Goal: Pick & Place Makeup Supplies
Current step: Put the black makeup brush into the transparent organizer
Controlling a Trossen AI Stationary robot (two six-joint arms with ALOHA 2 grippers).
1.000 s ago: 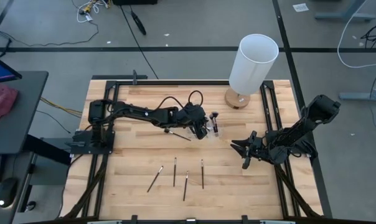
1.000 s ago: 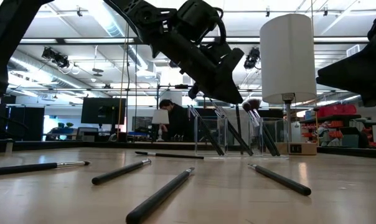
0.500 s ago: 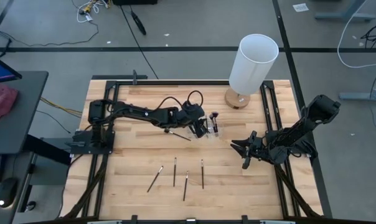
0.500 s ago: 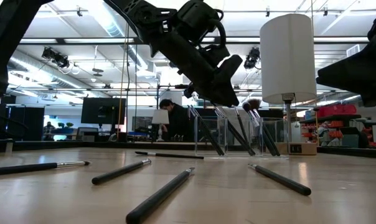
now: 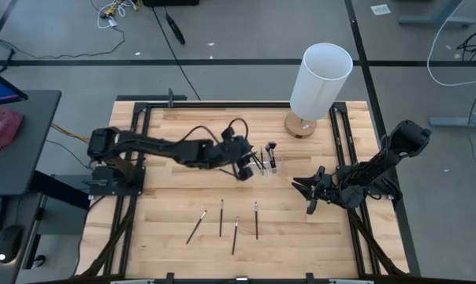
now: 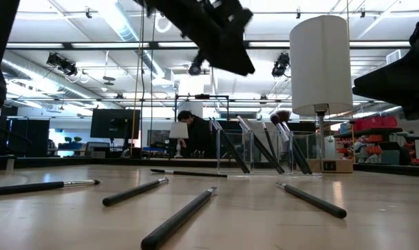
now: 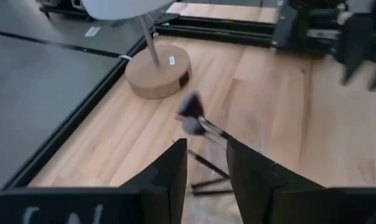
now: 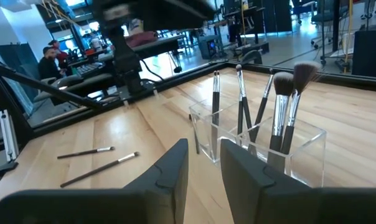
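Several dark makeup brushes (image 8: 272, 106) stand bristles up in a small clear holder (image 5: 267, 163), leaning on its walls. More brushes (image 5: 235, 235) lie flat on the near middle of the table, and one (image 6: 189, 173) lies farther back, left of the holder. My left gripper (image 7: 205, 146) hangs open above the table just left of the holder (image 7: 238, 162), with nothing between its fingers. My right gripper (image 8: 203, 165) waits to the right of the holder, pointing level at it. It is open by a narrow gap and has nothing in it.
A tall white cylinder lamp (image 5: 321, 79) on a round wooden base (image 7: 157, 71) stands at the far right of the table. Black frame rails (image 5: 344, 150) run along the table's sides. Bare wood lies between the holder and the loose brushes.
My left gripper has spread its fingers at the holder. It has then risen well clear of the holder, rolling a little. The brushes in the holder stay leaning where they were.
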